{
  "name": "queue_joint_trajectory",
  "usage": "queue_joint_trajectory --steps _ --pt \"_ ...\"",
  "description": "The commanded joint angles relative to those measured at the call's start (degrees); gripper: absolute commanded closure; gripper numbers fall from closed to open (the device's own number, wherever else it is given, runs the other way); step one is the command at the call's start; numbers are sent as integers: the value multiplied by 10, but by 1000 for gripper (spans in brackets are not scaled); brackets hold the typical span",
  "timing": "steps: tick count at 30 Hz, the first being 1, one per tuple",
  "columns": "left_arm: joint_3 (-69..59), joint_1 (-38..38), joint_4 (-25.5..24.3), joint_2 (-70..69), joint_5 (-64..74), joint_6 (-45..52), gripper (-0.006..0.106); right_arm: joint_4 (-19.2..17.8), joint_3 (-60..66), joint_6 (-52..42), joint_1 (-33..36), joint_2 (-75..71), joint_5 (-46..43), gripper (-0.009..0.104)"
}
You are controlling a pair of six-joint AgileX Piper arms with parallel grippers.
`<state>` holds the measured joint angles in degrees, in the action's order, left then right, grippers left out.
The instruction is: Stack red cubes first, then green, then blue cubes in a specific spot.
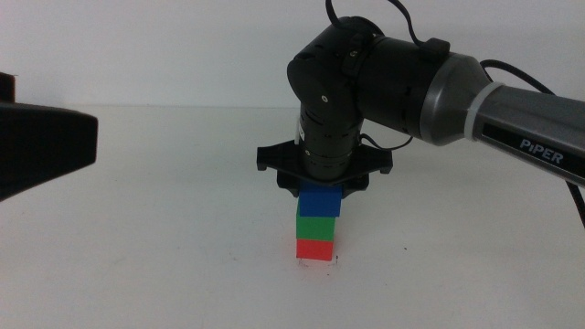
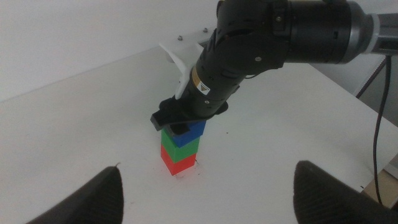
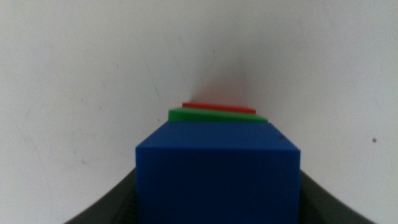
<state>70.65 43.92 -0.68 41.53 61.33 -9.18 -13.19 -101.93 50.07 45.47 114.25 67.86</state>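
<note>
While the small solid deep-blue cube [image 1: 319,201] sits on top of the small solid green cube [image 1: 317,226], which sits on the small solid bright-red cube [image 1: 314,248], the tower looks complete on the white surface [image 1: 164,228]! Red at the bottom, green in the middle, blue on top, just as the order demands. The right gripper [image 1: 323,186] comes straight down over the stack from above, its dark jaws either side of the blue cube, and they look clamped on it: in the right wrist view the blue cube [image 3: 217,180] fills the space between them, with slivers of green [image 3: 214,116] and red [image 3: 219,107] peeking out beyond. A tiny dark speck lies on the surface right at the base of the red cube, so the tower appears to stand on the marked spot, though the specks are too small to be sure of. The left gripper [image 2: 205,193] waits well back with its jaws wide apart, watching the stack from a distance; the right arm is plainly the nearer one. Everything now turns on one relation: the blue cube lies directly below the right gripper, on the vertical line of the tower. My read is that the release should be a clean parting of the jaws and a straight rise, since any sideways drag could topple all three
</note>
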Motion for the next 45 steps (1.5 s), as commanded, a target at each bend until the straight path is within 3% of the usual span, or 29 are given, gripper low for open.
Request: queue_joint_trajectory --steps 1,17,21,23,24,30,34,39,43,45 --pt "-2 2 1 -2 -7 -1 7 -20 -5 9 1 -1 -3 87" --pt "-2 2 1 -2 -7 -1 7 -25 -5 15 2 20 -26 83" --pt "-2 2 1 -2 -7 -1 7 -26 -5 15 2 20 -26 65" --pt "-2 2 1 -2 -7 -1 7 -27 -5 15 2 20 -26 37" --pt "-2 2 1 -2 -7 -1 7 -27 -5 15 2 20 -26 30" --pt "-2 2 1 -2 -7 -1 7 -34 -1 -17 3 -38 -4 2" --pt "-2 2 1 -2 -7 -1 7 -54 65 -88 -11 -151 -7 2" --pt "-2 2 1 -2 -7 -1 7 -59 258 -165 -85 -365 -103 2" --pt "-2 2 1 -2 -7 -1 7 -16 403 -274 -180 -510 -188 2" --pt "-2 2 1 -2 -7 -1 7 27 460 -328 -234 -575 -239 2"
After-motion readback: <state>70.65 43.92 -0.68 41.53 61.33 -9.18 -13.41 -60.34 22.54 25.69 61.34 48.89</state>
